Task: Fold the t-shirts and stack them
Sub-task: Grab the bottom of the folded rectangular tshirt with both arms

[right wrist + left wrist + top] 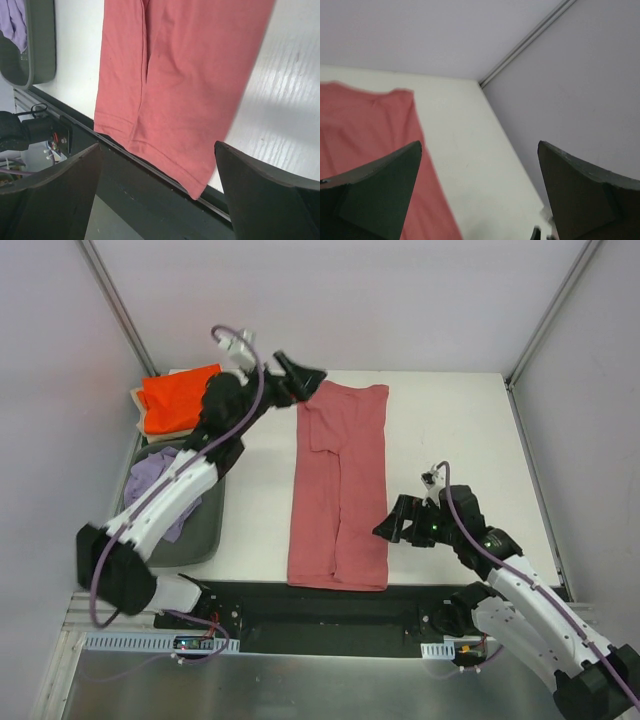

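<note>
A dusty rose-red t-shirt (340, 485) lies flat in the middle of the table, folded lengthwise into a long strip from the far side to the near edge. My left gripper (306, 380) hovers open just left of the strip's far left corner; in the left wrist view the red cloth (365, 120) lies under its left finger, and the gripper (477, 147) holds nothing. My right gripper (388, 523) stands open beside the strip's right edge near the hem. Its wrist view shows the hem (185, 75) at the table's front edge, with the gripper (157, 146) empty.
An orange t-shirt (180, 400) lies folded on a beige one (138, 398) at the back left corner. A grey bin (200, 530) at the left holds a crumpled lavender t-shirt (155, 480); both also show as bin (42, 50) and lavender cloth (15, 20). White walls enclose the table (450, 440).
</note>
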Action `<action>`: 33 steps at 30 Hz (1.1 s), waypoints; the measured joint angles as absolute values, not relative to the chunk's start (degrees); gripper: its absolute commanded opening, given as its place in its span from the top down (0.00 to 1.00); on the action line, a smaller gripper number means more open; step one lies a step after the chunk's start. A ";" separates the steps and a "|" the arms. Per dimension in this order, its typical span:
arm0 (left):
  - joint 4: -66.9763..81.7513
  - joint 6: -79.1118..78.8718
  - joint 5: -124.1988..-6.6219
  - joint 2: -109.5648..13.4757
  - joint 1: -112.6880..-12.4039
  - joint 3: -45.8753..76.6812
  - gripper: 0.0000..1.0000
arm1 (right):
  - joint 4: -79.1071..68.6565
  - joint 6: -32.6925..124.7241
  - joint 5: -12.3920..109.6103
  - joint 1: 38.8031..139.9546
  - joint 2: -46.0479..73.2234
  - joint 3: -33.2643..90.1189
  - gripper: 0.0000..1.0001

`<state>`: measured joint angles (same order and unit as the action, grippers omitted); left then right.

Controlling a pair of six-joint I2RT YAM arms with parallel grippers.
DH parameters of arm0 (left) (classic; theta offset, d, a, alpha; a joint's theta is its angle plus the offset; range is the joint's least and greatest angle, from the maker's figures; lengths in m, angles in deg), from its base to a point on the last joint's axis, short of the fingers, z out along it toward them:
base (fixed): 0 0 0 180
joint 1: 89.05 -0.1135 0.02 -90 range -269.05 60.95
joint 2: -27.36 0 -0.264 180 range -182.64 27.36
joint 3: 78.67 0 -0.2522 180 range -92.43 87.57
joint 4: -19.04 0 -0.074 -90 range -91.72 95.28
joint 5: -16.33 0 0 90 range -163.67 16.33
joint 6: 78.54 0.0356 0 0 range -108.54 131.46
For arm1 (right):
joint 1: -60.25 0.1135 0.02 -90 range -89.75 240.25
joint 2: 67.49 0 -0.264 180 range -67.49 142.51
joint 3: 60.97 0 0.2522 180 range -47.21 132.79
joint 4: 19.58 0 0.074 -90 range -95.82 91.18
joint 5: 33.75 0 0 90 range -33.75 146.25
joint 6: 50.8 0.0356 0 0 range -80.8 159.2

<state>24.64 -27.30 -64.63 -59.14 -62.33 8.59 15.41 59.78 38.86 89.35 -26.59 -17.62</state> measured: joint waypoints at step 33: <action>-10.46 -41.90 -57.92 -28.45 -42.48 65.29 0.28 | 14.30 66.90 24.33 93.51 -15.59 -28.57 0.20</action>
